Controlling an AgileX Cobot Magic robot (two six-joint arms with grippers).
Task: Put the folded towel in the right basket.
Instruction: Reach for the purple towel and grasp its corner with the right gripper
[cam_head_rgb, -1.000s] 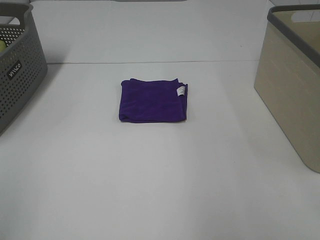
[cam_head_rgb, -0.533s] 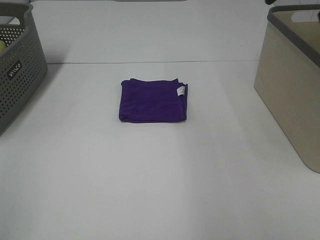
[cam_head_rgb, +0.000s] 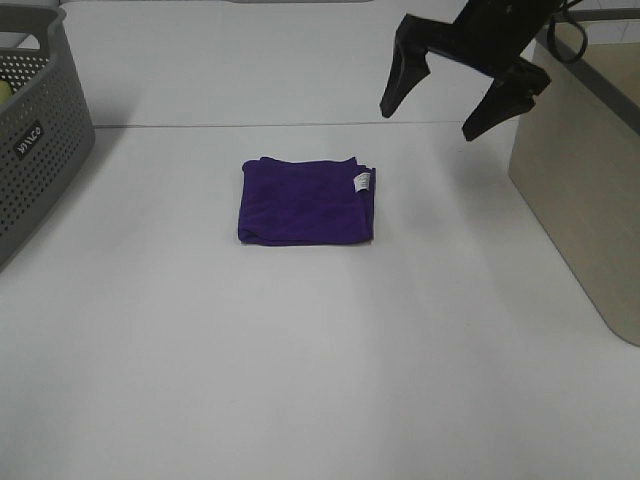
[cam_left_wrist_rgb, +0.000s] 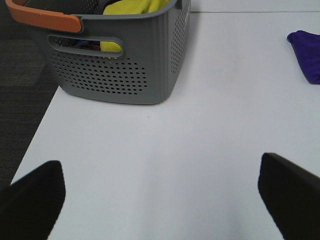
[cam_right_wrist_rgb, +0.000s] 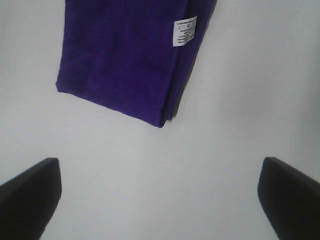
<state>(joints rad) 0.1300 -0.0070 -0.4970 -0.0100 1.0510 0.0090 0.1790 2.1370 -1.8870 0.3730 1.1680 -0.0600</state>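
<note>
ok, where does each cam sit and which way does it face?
Exterior high: mounted high, looks down the white table: purple folded towel centre, grey perforated basket left, beige basket right, open right gripper upper right.
Left wrist: on the left arm, looks across the table at the grey basket holding yellow cloth; open left gripper shows its fingertips.
Right wrist: on the right arm, looks down on the towel and its white label; own fingertips show.
Shared: all three see the towel; exterior high and left wrist, the grey basket.
</note>
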